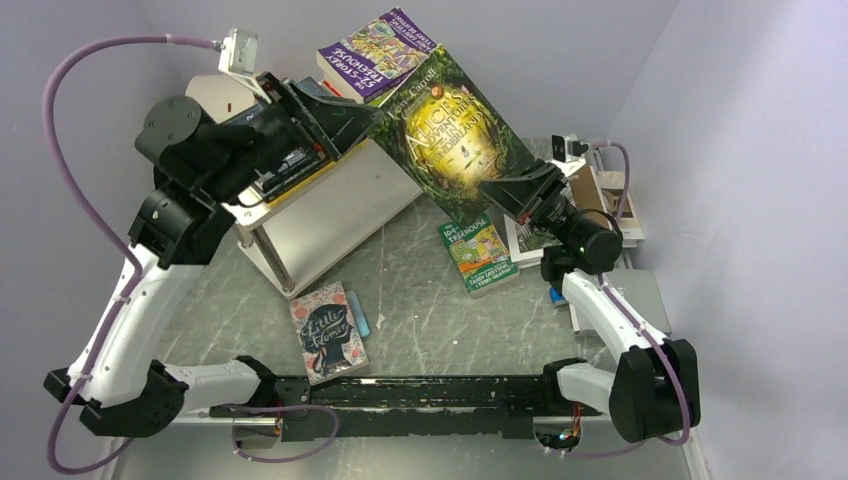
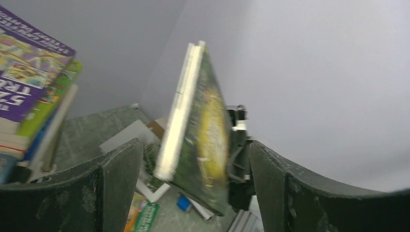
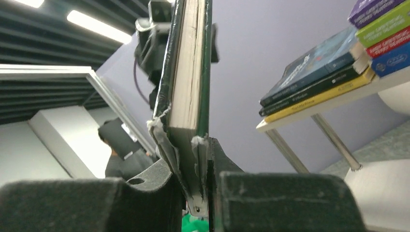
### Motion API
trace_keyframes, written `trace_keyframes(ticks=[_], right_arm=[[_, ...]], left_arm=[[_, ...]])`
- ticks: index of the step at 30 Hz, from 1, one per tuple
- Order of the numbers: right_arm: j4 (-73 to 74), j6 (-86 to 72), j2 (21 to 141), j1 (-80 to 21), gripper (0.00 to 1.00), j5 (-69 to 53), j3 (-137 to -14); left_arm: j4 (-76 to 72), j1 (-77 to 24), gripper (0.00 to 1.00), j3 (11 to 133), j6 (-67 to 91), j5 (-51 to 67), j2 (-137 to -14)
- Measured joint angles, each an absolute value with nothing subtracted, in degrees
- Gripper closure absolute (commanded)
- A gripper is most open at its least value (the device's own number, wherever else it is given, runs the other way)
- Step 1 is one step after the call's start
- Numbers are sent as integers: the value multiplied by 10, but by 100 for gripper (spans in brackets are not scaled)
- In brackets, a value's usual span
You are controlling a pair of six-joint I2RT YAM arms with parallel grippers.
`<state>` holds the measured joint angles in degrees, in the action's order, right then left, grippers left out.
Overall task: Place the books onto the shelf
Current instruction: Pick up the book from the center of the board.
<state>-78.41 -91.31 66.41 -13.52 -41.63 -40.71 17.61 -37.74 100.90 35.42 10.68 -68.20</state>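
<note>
A green-gold Alice book [image 1: 452,132] hangs tilted in the air to the right of the white shelf [image 1: 330,212]. My right gripper [image 1: 507,192] is shut on its lower right corner; in the right wrist view the book [image 3: 189,72] stands edge-on with its frayed bottom edge pinched in my gripper [image 3: 196,193]. My left gripper [image 1: 352,118] is open over the shelf top, at the book's left corner. From the left wrist, the blurred book [image 2: 200,130] is seen ahead between my spread left fingers [image 2: 121,164]. A purple Treehouse book [image 1: 375,50] tops the stack on the shelf.
On the table lie a green Treehouse book [image 1: 478,256], Little Women [image 1: 328,332] and a small blue block [image 1: 361,325]. More books [image 1: 612,198] are piled at the right wall behind my right arm. Walls close in on both sides.
</note>
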Motion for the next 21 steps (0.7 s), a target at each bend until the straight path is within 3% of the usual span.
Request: trace_keyframes(ticks=[5, 15, 18, 21], right_arm=[[-837, -956, 669, -105, 100, -489, -407], [-796, -943, 658, -100, 100, -593, -411], [-745, -910, 649, -100, 100, -615, -425], [-694, -874, 648, -100, 100, -636, -451]], left_arm=[[211, -299, 10, 1042, 324, 225, -736], [251, -289, 10, 1034, 268, 384, -766], [230, -289, 21, 1006, 273, 431, -746], [225, -289, 39, 1004, 272, 459, -740]])
